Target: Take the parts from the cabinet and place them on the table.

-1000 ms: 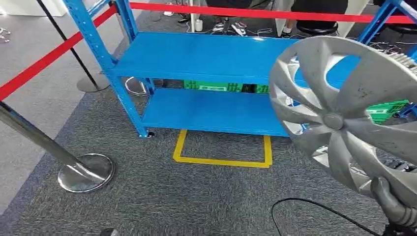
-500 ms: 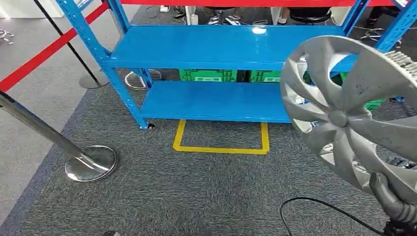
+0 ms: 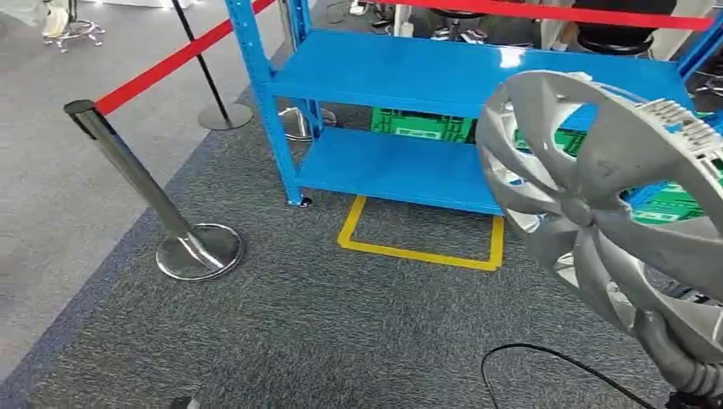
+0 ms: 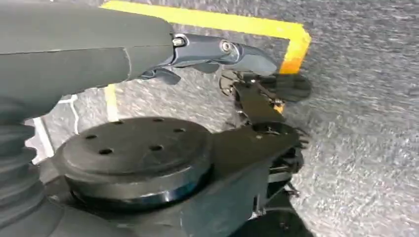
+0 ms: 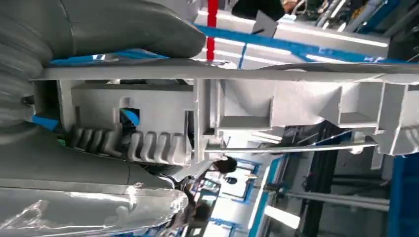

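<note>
While my right robot hand [image 3: 682, 354] grips the silver hubcap [image 3: 597, 187] by its rim, upright before the blue cabinet [image 3: 443, 77], my left robot hand [image 4: 217, 52] hangs empty, fingers extended above the carpet.

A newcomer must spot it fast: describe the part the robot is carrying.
Start at the blue shelf rack standing on the grey carpet. In front of its right end, the right hand grips a hubcap by its lower rim. It is the one round, silver thing there, with curved spokes around a small centre cap.
</note>
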Motion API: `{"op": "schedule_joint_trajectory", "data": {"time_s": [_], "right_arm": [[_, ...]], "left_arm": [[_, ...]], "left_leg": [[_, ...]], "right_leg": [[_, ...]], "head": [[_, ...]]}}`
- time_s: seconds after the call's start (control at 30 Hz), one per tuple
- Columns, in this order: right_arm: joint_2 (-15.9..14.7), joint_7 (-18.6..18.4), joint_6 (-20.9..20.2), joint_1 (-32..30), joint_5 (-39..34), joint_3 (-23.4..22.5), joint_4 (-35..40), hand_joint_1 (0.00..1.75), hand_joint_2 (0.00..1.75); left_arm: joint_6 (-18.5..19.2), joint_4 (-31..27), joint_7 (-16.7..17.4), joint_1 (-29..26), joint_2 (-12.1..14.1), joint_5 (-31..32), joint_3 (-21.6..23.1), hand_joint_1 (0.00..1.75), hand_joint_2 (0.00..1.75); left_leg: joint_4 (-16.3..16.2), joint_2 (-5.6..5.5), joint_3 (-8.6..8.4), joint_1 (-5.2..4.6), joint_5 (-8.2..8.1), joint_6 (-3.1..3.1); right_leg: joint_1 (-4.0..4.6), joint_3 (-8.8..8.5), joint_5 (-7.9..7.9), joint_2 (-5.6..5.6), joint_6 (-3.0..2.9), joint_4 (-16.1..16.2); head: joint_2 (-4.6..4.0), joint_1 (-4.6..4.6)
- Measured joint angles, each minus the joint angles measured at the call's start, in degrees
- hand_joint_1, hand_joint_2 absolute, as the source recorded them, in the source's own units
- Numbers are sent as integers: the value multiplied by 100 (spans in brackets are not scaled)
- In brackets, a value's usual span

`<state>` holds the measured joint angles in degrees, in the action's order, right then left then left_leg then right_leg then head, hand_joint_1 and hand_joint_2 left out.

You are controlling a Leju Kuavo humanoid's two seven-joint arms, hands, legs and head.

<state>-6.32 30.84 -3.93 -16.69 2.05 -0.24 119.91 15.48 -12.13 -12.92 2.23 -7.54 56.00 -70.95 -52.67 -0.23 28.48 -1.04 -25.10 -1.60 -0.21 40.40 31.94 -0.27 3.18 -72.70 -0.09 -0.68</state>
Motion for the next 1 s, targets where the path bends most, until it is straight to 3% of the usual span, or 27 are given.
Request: {"op": "schedule_joint_trajectory", "data": {"time_s": [0.03, 0.07, 0.1, 0.13, 0.17, 0.2, 0.23, 0.33, 0.37, 0.4, 0.43, 0.5, 0.53, 0.57, 0.6, 0.63, 0.67, 0.7, 0.73, 0.77, 0.87, 0.9, 0.93, 0.97, 1.0], "right_arm": [[0, 2, 2, -18, 7, -4, 0, 175, 175], [0, 2, 4, -39, 13, -4, 0, 175, 175], [0, 2, 7, -49, 22, -4, 2, 175, 175], [0, 2, 11, -50, 37, -7, 11, 175, 175], [0, 4, 15, -51, 63, -9, 26, 175, 175], [0, 9, 22, -50, 87, -9, 39, 175, 175], [0, 22, 24, -67, 101, -9, 61, 175, 175], [-4, 24, 28, -83, 107, -13, 70, 175, 175], [-4, 22, 28, -88, 107, -13, 79, 175, 175], [-4, 22, 26, -98, 103, -26, 98, 175, 175], [-7, 22, 26, -119, 98, -53, 125, 175, 175], [-7, 22, 17, -130, 83, -85, 133, 175, 175], [-9, 18, 13, -131, 81, -105, 133, 175, 175], [-15, 11, 11, -134, 77, -114, 133, 175, 175], [-20, 9, 7, -137, 76, -120, 136, 175, 175], [-31, 7, 5, -140, 76, -140, 144, 175, 175], [-37, 7, 2, -142, 76, -146, 155, 175, 175], [-48, 4, 2, -146, 76, -153, 171, 175, 175], [-55, 4, 4, -170, 76, -164, 199, 175, 175], [-68, 2, 9, -170, 72, -190, 221, 175, 175], [-96, -7, -2, -166, 72, -190, 254, 175, 175], [-105, -13, 0, -154, 74, -190, 258, 175, 175], [-109, -13, 2, -171, 72, -199, 269, 175, 175], [-127, -13, 4, -179, 72, -214, 269, 175, 175], [-129, -13, 9, -179, 74, -227, 269, 175, 175]], "left_arm": [[0, 0, 0, -4, -6, -9, -22, 0, 175], [0, 0, 0, -14, -9, -15, -40, 0, 175], [0, 0, 0, -22, -9, -24, -52, 0, 175], [0, 0, 0, -24, -11, -33, -66, 0, 175], [2, 0, 0, -22, -13, -57, -79, 0, 175], [0, 0, 0, -18, -13, -77, -85, 0, 175], [0, 0, 0, 1, -11, -81, -92, 0, 175], [-160, 0, 87, -30, -11, -59, -125, 0, 175], [-247, 0, 162, -34, 22, -31, -133, 0, 175], [-343, 0, 255, -35, -7, -3, -136, 0, 175], [-411, 0, 337, -20, -4, 39, -138, 0, 175], [-481, 0, 446, 3, -4, 91, -138, 0, 175], [-498, 0, 483, 6, -7, 107, -138, 0, 175], [-525, 0, 509, 1, -7, 109, -138, 0, 175], [-538, 0, 527, -5, -7, 109, -138, 0, 175], [-546, 0, 527, -5, -4, 109, -138, 0, 175], [-553, 0, 527, 1, -2, 109, -138, 0, 175], [-562, 0, 527, 13, -2, 109, -138, 0, 175], [-568, 0, 527, 45, -7, 116, -138, 0, 175], [-573, 0, 527, 54, -11, 122, -138, 0, 175], [-586, 0, 542, 11, -13, 127, -142, 0, 175], [-596, 0, 542, 1, -9, 129, -142, 0, 175], [-634, 0, 557, 8, -2, 138, -144, 0, 175], [-634, 0, 559, 22, -2, 142, -144, 0, 175], [-634, 0, 551, 34, -9, 144, -144, 0, 175]], "left_leg": [[-10, -67, 31, -5, 26, 0], [-26, -127, 56, -5, 44, 8], [-49, -195, 77, -3, 55, 20], [-82, -262, 100, 2, 59, 27], [-119, -329, 119, 10, 59, 37], [-149, -385, 148, 9, 62, 62], [-225, -448, 223, -15, 69, 90], [-222, -597, 328, 32, 156, 203], [-251, -556, 365, 16, 125, 224], [-369, -281, 425, -7, -12, 275], [-717, -130, 593, 15, -265, 326], [-1703, -58, 1037, 60, -734, 386], [-2060, -56, 1187, 79, -847, 407], [-2121, -51, 1194, 100, -806, 421], [-1903, -41, 1052, 114, -642, 428], [-1457, -3, 789, 119, -408, 426], [-920, 124, 471, 117, -189, 417], [-452, 389, 176, 109, -56, 403], [-205, 492, 101, 69, -107, 390], [-250, 391, 159, 70, -71, 294], [-236, 207, 216, 53, -23, 163], [-229, 164, 221, 81, 8, 125], [-230, 108, 243, 86, 31, 86], [-230, 36, 265, 81, 50, 59], [-234, -27, 290, 71, 64, 41]], "right_leg": [[1, 78, 84, 2, -2, -269], [1, 8, 25, 4, -11, -215], [0, -182, -138, 8, -18, 73], [-9, -473, -368, 43, -28, 572], [-28, -826, -595, 170, -25, 1175], [-62, -1029, -515, 444, -35, 1524], [-70, -1073, -522, 480, -48, 1604], [-29, -987, -563, 325, -128, 1537], [-74, -975, -604, 228, -189, 1572], [-75, -959, -620, 172, -224, 1573], [-73, -932, -630, 95, -253, 1573], [-66, -878, -656, -61, -265, 1572], [-66, -855, -666, -134, -260, 1571], [-67, -841, -680, -216, -248, 1571], [-67, -831, -689, -288, -237, 1571], [-69, -830, -698, -358, -223, 1571], [-71, -835, -706, -420, -206, 1571], [-62, -847, -712, -477, -181, 1571], [-16, -819, -696, -534, -143, 1525], [-12, -810, -723, -592, -97, 1544], [-38, -840, -737, -753, -5, 1565], [-64, -786, -640, -458, 41, 1475], [-73, -673, -415, -183, 47, 1197], [-66, -476, -142, -53, 45, 716], [-49, -246, 100, 1, 45, 179]], "head": [[0, -2], [0, 0], [0, -2], [0, -2], [0, -2], [0, 0], [0, -4], [0, -11], [0, 0], [0, -41], [0, -77], [0, -76], [0, -77], [0, -76], [0, -79], [0, -76], [0, -79], [0, -79], [0, -92], [0, -70], [0, -70], [0, -50], [0, -44], [0, -33], [0, -28]]}}
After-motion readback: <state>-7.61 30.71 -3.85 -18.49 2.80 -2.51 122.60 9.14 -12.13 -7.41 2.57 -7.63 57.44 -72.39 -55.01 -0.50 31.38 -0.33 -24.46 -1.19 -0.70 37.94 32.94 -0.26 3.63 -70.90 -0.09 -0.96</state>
